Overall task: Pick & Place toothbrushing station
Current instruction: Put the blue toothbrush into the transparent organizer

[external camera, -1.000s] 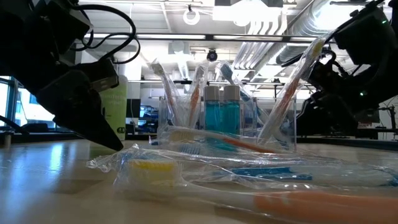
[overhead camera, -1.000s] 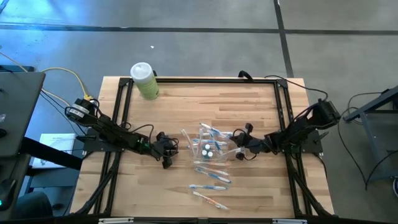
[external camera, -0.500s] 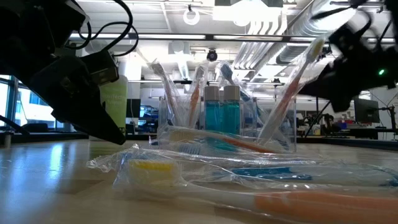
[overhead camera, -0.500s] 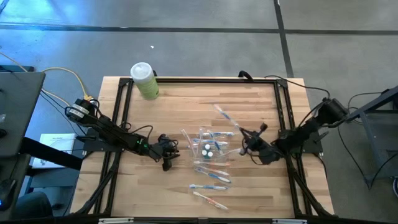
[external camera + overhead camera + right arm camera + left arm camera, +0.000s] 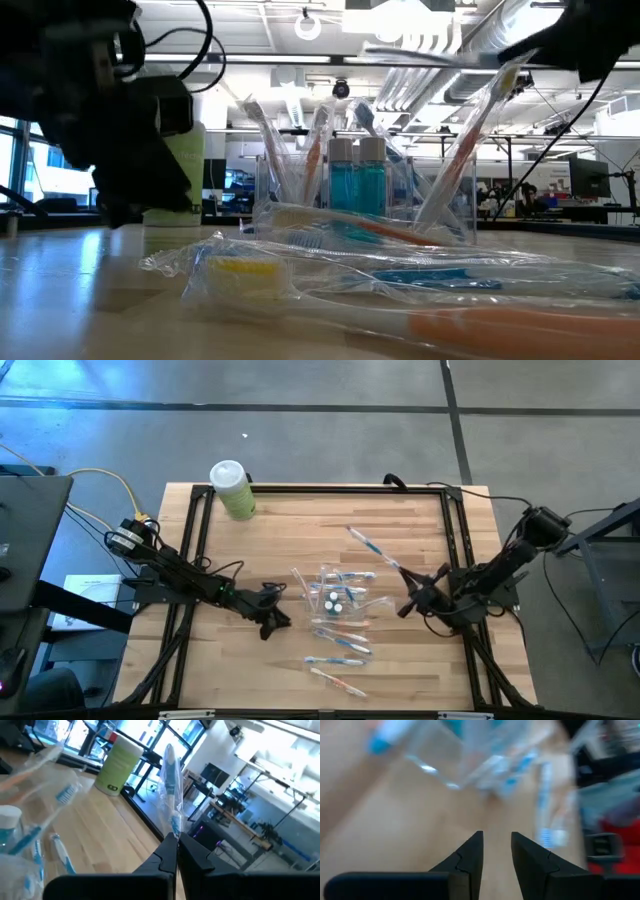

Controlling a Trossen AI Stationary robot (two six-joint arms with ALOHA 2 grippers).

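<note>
Right gripper [image 5: 408, 603] lifts one wrapped toothbrush [image 5: 366, 546].
Its fingers pinch the wrapper; left gripper [image 5: 275, 618] fingers slightly spread beside the clear holder [image 5: 335, 598], three white-capped tubes inside.

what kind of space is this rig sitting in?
Looks like a lab or industrial workshop, not a home. The wooden table stands on a bare concrete floor; the low view shows exposed ceiling ducts, and benches with monitors fill the room behind.

Clear holder [image 5: 338, 598] upright mid-counter, white-capped tubes [image 5: 334, 601] inside; wrapped toothbrushes [image 5: 339, 647] scattered flat beside it; one wrapped toothbrush [image 5: 372, 547] lifted, pinched in right pincer [image 5: 412, 600]
</note>
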